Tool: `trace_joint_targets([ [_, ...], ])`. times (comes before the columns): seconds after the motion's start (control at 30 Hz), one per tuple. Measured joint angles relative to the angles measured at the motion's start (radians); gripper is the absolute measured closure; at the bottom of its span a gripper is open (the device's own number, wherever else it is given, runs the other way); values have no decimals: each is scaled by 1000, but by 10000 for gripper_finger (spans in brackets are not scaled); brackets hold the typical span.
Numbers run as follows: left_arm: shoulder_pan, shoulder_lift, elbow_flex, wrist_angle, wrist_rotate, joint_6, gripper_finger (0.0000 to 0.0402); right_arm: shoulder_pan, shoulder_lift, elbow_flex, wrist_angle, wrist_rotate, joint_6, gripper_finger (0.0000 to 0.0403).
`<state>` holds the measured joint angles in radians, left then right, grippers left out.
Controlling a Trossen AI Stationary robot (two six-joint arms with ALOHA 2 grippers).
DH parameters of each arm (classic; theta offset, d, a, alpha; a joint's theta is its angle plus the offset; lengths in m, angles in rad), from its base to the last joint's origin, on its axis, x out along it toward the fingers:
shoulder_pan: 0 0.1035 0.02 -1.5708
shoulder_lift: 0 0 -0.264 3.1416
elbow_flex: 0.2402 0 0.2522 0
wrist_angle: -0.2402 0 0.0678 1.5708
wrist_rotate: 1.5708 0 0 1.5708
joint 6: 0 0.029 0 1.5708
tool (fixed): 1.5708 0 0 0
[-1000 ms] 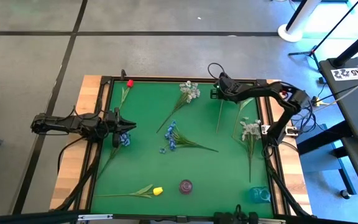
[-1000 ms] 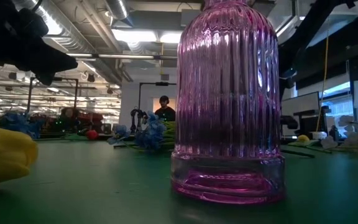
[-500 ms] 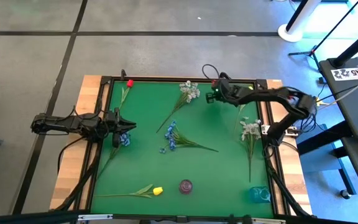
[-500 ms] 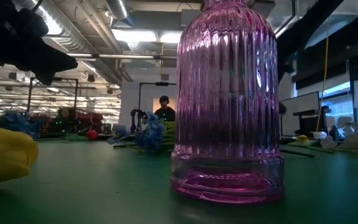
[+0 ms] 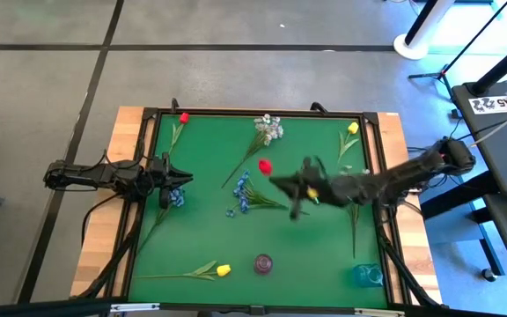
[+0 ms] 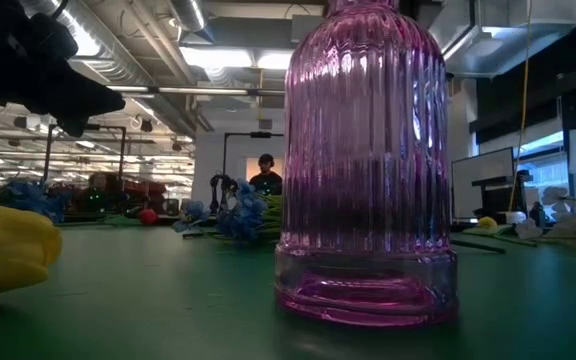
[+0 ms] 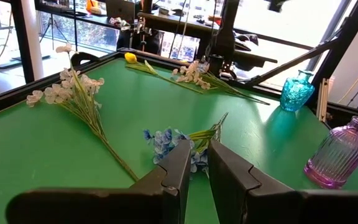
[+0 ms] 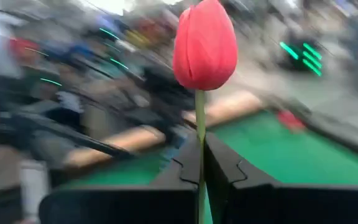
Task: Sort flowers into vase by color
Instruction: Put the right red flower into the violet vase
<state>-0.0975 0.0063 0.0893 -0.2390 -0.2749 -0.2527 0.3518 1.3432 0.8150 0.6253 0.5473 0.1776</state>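
Observation:
My right gripper point(image 5: 282, 182) is over the middle of the green mat, shut on a red tulip whose bud point(image 5: 265, 165) point(image 8: 204, 45) stands beyond the fingertips. My left gripper point(image 5: 172, 180) point(image 7: 199, 167) waits slightly open at the mat's left edge, beside a blue spray point(image 5: 176, 199). Lying flat on the mat are another red tulip point(image 5: 183, 117), two yellow tulips point(image 5: 353, 128) point(image 5: 223, 269), a whitish spray point(image 5: 268, 129) and a blue spray point(image 5: 246, 195) point(image 7: 166, 140). The pink vase point(image 5: 263, 262) point(image 6: 368, 160) and the teal vase point(image 5: 368, 275) stand upright near the near edge. My right gripper pinches the red tulip's green stem point(image 8: 200, 140) between its two fingers, a short way below the bud. The fingers lie along the stem, and the bud sticks out past their tips. The flower is lifted clear of the mat.
A second whitish spray point(image 5: 354, 187) lies partly under my right arm near the mat's right edge. A raised black frame point(image 5: 152, 158) borders the mat. There is open mat between the two vases and left of the pink one.
My right gripper swung from the far right corner toward the middle of the table, carrying the red tulip. Its stem, which lay on the mat a second ago, is now lifted clear. A yellow tulip shows where the arm had been.

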Motion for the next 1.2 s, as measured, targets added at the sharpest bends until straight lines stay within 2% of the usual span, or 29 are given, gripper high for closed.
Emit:
trace_joint_targets([
  [0.1, 0, 0, 0, 0, 0, 0, 349, 100, 45, 0, 235, 45, -165, 395],
  [0.23, 0, 0, 0, 0, 0, 0, 349, 162, 148, 0, 561, 25, -313, 399],
  [0.33, 0, 0, 0, 0, 0, 0, 349, 180, 225, 8, 714, -16, -341, 398],
  [0.43, 0, 0, 0, 0, 0, 0, 349, 200, 255, 19, 790, -32, -339, 399],
  [0.6, 0, 0, 0, 0, 0, 0, 349, 265, 216, 25, 738, -82, -246, 399],
  [0.73, 0, 0, 0, 0, 0, 0, 349, 342, 96, 25, 538, -297, -91, 400],
  [0.8, 0, 0, 0, 0, 0, 0, 349, 397, 32, 24, 416, -355, -121, 400],
  [0.87, 0, 0, 0, 0, 0, 0, 349, 472, -38, 8, 296, -311, -215, 400],
  [0.93, 0, 0, 0, 0, 0, 0, 349, 549, -93, -19, 253, -207, -291, 401],
  [1.03, 0, 0, 0, 0, 0, 0, 349, 637, -147, -71, 315, -121, -364, 401],
  [1.2, 0, 0, 0, 0, 0, 0, 349, 684, -241, -194, 443, -114, -420, 401],
])
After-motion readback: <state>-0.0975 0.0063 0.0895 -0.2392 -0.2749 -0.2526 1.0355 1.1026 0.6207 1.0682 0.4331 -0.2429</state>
